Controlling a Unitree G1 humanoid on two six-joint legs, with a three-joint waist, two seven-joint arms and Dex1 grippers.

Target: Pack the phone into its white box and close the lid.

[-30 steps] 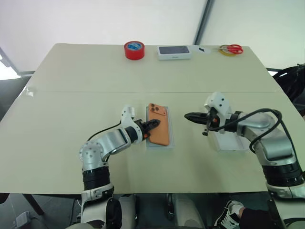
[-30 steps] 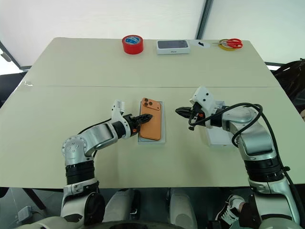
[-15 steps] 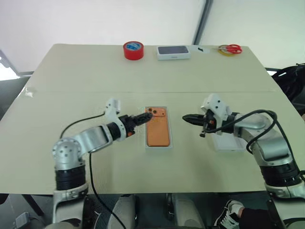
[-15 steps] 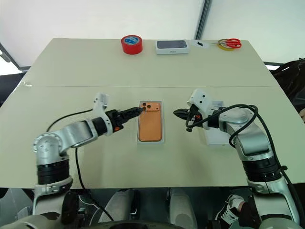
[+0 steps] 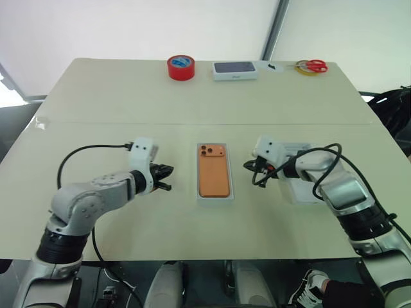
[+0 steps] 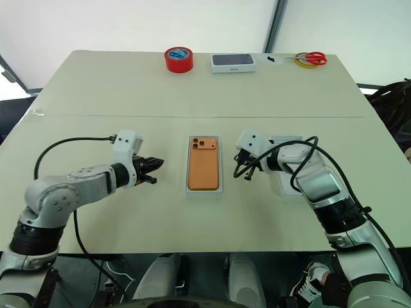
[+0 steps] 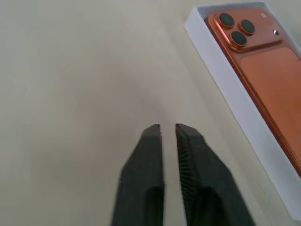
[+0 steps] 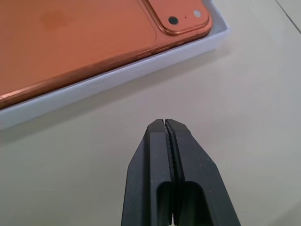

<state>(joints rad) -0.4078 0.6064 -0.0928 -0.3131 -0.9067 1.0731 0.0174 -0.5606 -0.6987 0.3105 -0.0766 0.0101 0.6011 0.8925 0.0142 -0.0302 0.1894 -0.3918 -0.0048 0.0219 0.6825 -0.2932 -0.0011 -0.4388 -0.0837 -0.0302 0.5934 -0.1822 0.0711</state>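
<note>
Head views: cream table [image 5: 96, 96] with the phone [image 5: 213, 176] lying back-up inside the white box [image 5: 214, 199] at centre, between the two arms. Left gripper [image 5: 168, 178] just left of the box, tips aimed at it but apart from it; right gripper [image 5: 246, 166] just right of the box, likewise clear of it. Flat white piece, apparently the lid [image 5: 307, 192], on the table beneath the right forearm and largely covered by it; printed face not discernible. Along the far edge: red tape roll [image 5: 181, 67], a second white box with dark top [image 5: 235, 70], red-handled scissors [image 5: 311, 65] on a yellow ring.

Left wrist view: fingers [image 7: 146, 169] nearly together with a thin slit between them, nothing held; box wall and the camera corner of the phone ahead and to one side, three dark lenses in a raised rounded block, far end of the phone cut off by the frame.

Right wrist view: fingers [image 8: 188, 179] pressed fully together, empty, tips over bare table just short of the box's white side wall; phone's orange back with faint smudges, side buttons along its edge, one small lens and a flash dot at the visible corner.

Box floor concealed by the phone throughout.
</note>
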